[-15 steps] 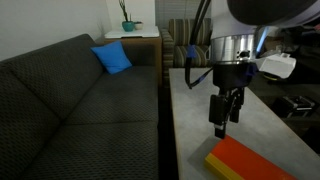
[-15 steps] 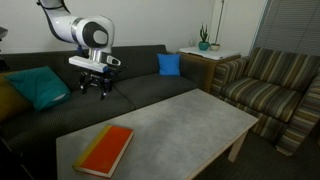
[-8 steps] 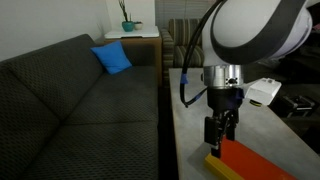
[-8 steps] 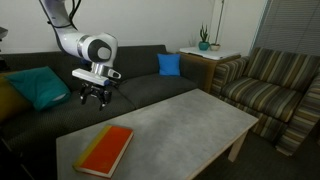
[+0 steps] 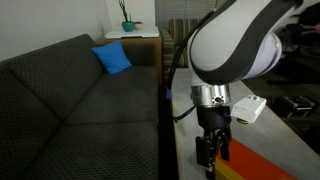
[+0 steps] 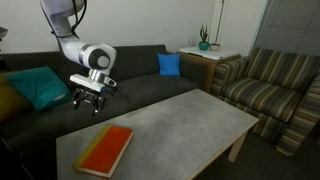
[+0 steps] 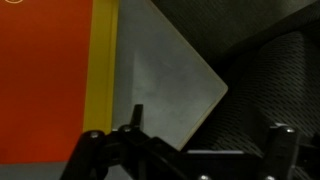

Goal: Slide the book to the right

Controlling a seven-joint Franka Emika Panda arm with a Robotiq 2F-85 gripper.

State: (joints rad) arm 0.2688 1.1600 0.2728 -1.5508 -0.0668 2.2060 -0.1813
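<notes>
The book is a flat orange-red slab with yellow edges, lying on the grey coffee table near its front corner. It also shows in an exterior view and in the wrist view, where its yellow edge runs top to bottom. My gripper hangs open and empty well above the table's edge by the couch, beside the book's far end and apart from it. It also shows in an exterior view and in the wrist view.
A dark grey couch runs along the table, with a blue square cushion and a teal cushion on it. A striped armchair stands past the table. A side table with a plant is behind.
The gripper has come down and moved toward the table corner, closer to the book's end. The book has not moved.
</notes>
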